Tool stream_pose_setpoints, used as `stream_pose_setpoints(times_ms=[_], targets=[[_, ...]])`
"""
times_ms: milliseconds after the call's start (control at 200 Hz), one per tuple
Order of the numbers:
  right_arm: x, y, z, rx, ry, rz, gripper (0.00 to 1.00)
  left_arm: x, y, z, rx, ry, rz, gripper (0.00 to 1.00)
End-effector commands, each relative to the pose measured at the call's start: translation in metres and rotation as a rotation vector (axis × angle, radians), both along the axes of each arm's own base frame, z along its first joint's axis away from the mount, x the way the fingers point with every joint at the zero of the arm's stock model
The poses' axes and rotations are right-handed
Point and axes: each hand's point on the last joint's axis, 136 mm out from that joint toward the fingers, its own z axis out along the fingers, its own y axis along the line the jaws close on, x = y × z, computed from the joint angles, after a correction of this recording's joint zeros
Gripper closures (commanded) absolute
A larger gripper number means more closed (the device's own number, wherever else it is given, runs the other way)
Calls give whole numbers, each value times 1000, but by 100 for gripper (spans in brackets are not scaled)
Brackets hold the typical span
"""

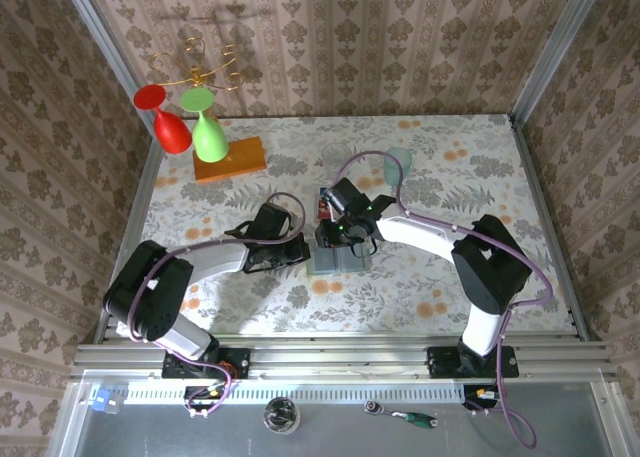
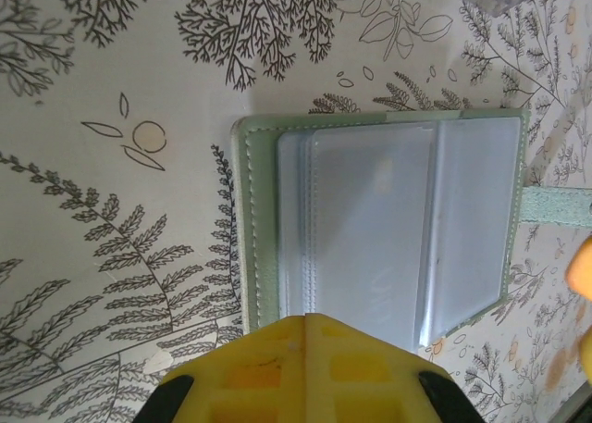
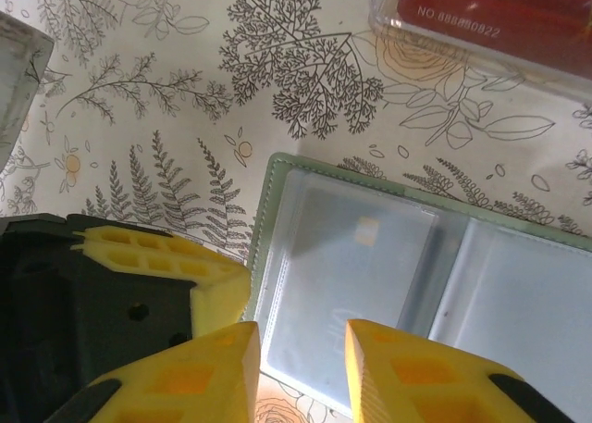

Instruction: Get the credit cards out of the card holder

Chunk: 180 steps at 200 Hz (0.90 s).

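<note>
right pincer (image 3: 301,342) | parted over card holder (image 3: 275,178) edge | left pincer (image 2: 305,342) alongside

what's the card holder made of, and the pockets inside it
The card holder looks like matte pale green leather or faux leather, going by the pale stitching along its edge; which one is unclear. Its pockets look like clear glossy plastic film, with sheen and pressed seams.

Walls (image 1: 350,47): beige-brown damask wallpaper, 3 sides. Metal posts (image 1: 557,47) at back corners. Worktop (image 1: 450,287) w/ pale floral + fern print cloth. Alu rail (image 1: 350,357) along near edge, bright light band just below it.
</note>
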Motion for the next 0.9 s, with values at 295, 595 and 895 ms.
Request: stream_pose_setpoints(times_ms=[295,595,895], targets=[[-10,-1,-19,-15,101,-34,60,1,4,-10,-5,43,11,100],[-12,2,-24,30,154,-59,58,2,6,-18,1,63,16,100],[-13,4,-32,56,201,-68,55,7,10,-20,5,64,27,100]])
